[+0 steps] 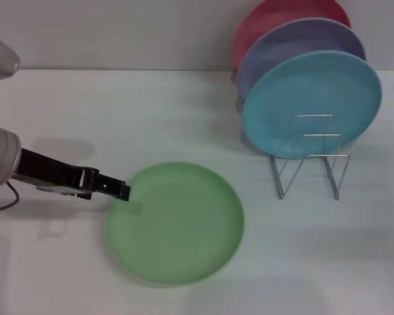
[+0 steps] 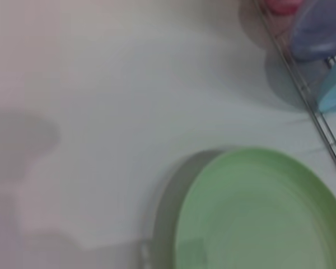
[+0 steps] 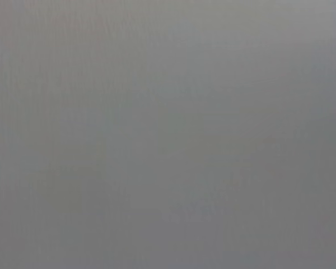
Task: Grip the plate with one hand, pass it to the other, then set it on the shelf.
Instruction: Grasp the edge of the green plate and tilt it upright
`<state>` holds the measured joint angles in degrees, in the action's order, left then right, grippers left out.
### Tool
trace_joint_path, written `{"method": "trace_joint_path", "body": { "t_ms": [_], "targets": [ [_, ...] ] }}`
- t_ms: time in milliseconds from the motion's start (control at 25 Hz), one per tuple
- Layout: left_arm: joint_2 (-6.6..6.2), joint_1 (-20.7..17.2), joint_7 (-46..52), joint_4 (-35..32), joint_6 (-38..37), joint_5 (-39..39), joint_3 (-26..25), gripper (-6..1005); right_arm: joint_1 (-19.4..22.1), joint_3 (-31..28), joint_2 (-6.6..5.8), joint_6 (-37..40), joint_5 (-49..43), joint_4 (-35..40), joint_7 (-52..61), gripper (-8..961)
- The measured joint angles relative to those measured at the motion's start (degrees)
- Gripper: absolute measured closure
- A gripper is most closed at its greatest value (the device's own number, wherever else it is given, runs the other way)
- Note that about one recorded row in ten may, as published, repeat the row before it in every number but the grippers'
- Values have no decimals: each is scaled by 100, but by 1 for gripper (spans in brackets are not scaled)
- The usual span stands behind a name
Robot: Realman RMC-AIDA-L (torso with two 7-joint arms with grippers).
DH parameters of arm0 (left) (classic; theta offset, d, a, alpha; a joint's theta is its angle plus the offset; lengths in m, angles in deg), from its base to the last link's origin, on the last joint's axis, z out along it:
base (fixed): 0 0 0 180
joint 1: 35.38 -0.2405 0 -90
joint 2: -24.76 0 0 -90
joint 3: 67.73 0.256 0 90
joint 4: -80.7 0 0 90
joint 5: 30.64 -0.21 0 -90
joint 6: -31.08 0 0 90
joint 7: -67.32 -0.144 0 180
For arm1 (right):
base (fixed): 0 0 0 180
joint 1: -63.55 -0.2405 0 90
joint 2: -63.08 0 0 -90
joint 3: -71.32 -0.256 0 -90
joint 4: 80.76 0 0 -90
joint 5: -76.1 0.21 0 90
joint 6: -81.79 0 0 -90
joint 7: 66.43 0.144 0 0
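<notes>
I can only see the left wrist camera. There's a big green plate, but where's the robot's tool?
Observer: In the head view, the left tool is at the left rim of the green plate, which lies flat on the table.
Operator: What are those colours in the corner?
Observer: Three plates standing in the wire dish rack: the pink plate at the back, the lavender plate in the middle and the light blue plate in front.
Operator: And the other arm?
Observer: The right arm is nowhere in the head view, and its wrist camera shows none of these things.
</notes>
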<state>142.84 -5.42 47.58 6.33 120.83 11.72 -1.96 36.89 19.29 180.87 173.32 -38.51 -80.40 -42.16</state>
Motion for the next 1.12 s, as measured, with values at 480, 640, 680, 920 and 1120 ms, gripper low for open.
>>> {"method": "trace_joint_path", "body": {
  "t_ms": [480,640,680,920,1120],
  "targets": [
    [1,262,-76,979,-453,-14,131,148,67,0,-2,58,0,-1,-1,271],
    [8,335,-114,1156,-605,-210,146,149,87,0,-1,83,0,-1,13,271],
    [11,353,-114,1184,-630,-283,154,149,87,0,-1,83,0,-1,13,271],
    [11,386,-129,1295,-721,-401,203,150,134,0,-1,152,0,-1,40,271],
    [22,405,-209,1378,-748,-367,204,151,141,0,-1,171,0,-1,44,271]
  ]
}}
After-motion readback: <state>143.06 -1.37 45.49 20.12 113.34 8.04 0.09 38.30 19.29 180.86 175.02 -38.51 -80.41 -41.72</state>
